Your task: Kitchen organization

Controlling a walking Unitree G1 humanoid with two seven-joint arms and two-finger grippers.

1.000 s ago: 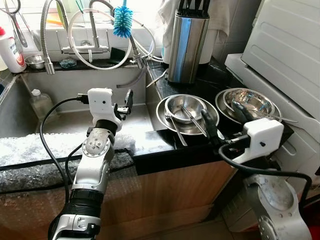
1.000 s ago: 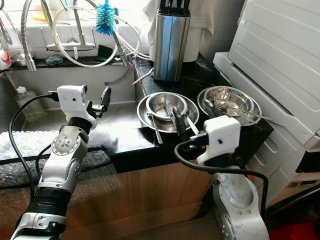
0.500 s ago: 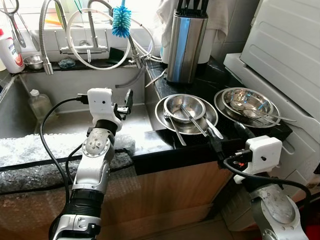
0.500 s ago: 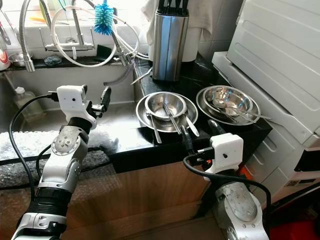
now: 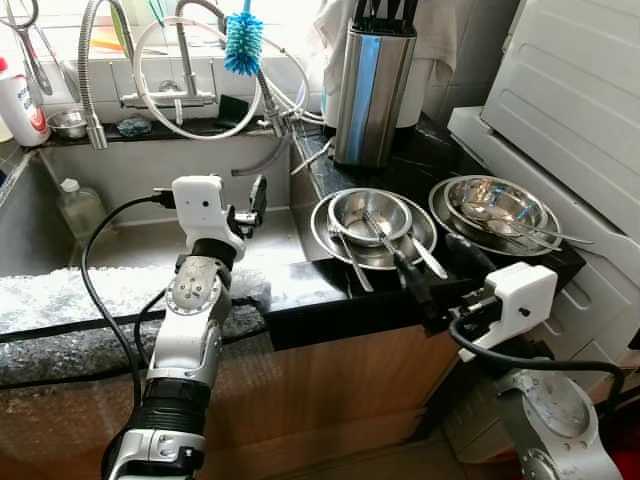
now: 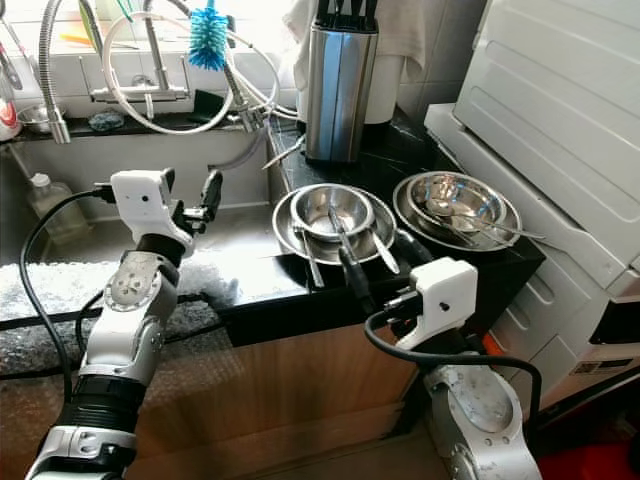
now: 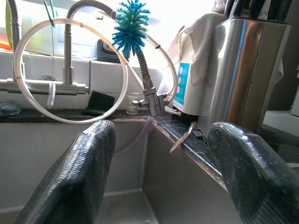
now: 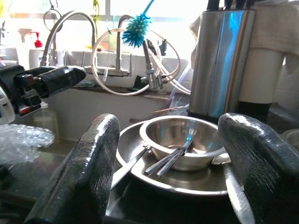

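A blue bottle brush (image 5: 244, 42) is hanging among looped white hoses (image 5: 205, 75) over the sink (image 5: 140, 215), a red-labelled white bottle (image 5: 20, 100) is standing at its far left corner, and a white appliance (image 5: 565, 105) is flanking the worktop (image 5: 320, 290).

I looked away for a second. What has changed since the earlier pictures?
The right gripper, open and empty, drew back off the counter, then came forward again toward the plate holding the small bowl and cutlery. The left gripper stayed open over the sink; the dishes did not move.
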